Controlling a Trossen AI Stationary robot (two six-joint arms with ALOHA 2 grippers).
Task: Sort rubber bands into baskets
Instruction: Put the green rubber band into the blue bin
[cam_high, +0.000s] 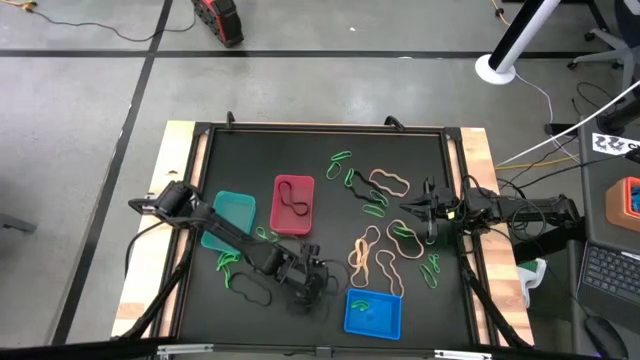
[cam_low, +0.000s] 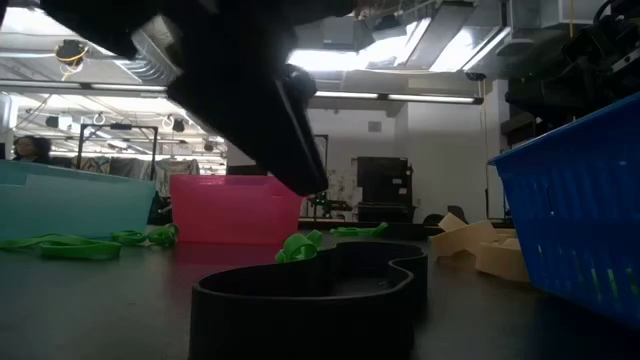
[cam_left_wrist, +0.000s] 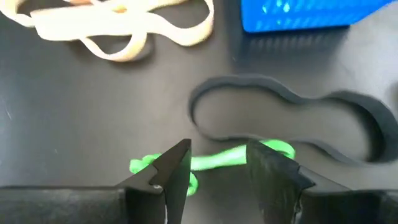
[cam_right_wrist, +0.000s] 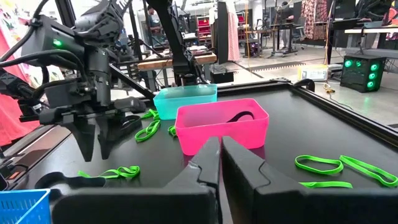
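On the black table (cam_high: 320, 150), left end effector (cam_left_wrist: 217, 168) gapes over a green band (cam_left_wrist: 217, 158); right end effector (cam_right_wrist: 221, 162) closed, empty.

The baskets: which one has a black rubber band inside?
The red basket, standing in the middle. A black rubber band lies in it. The blue basket holds green bands, and the teal basket shows none.

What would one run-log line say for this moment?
left gripper: open, over green rubber band | right gripper: shut, empty, waiting at right | red basket: holds black band
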